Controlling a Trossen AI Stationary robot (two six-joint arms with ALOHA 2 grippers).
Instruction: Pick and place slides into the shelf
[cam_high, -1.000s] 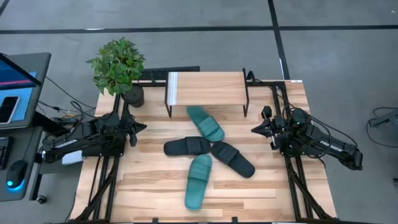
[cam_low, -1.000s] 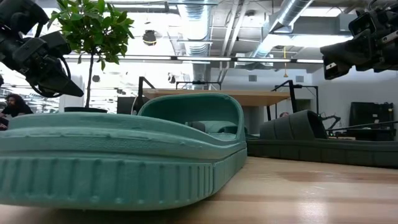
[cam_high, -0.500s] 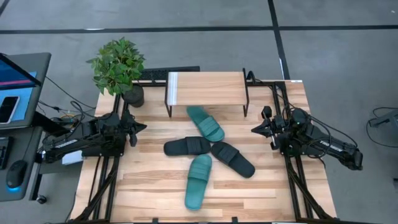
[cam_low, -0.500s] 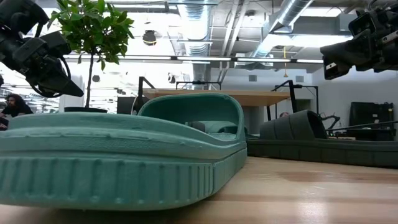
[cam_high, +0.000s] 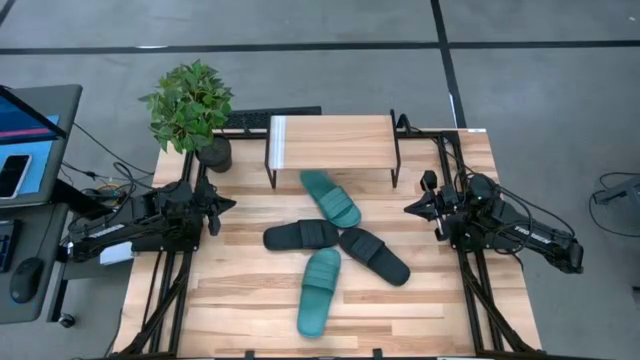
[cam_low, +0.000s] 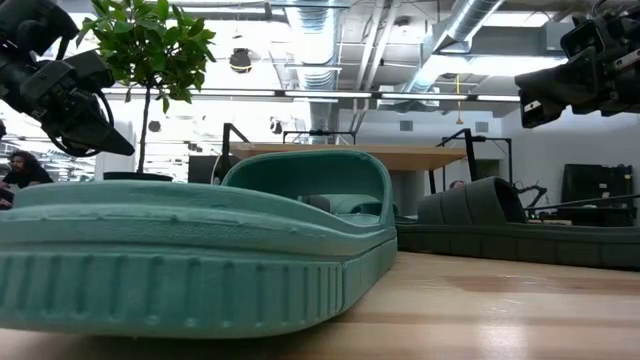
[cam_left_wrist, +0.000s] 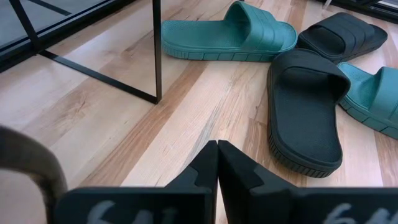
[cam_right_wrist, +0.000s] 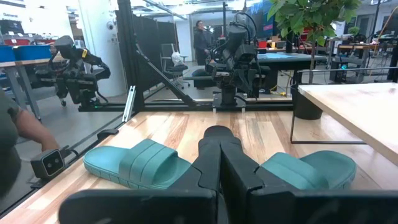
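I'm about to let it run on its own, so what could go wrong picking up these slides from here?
1. The four slides meet toe to toe mid-table: lifting the left black slide could drag the teal slide beside it.
2. The shelf has thin black legs; a carried slide might clip one.
3. Both the left gripper and right gripper sit shut at the table's sides and must open before grasping.

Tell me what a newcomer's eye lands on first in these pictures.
Four slides fan out like a pinwheel mid-table: a teal slide nearest the shelf, a second teal slide toward the near edge, and two black slides between them. The left gripper and right gripper wait shut at opposite table sides. A potted plant stands at the shelf's left.
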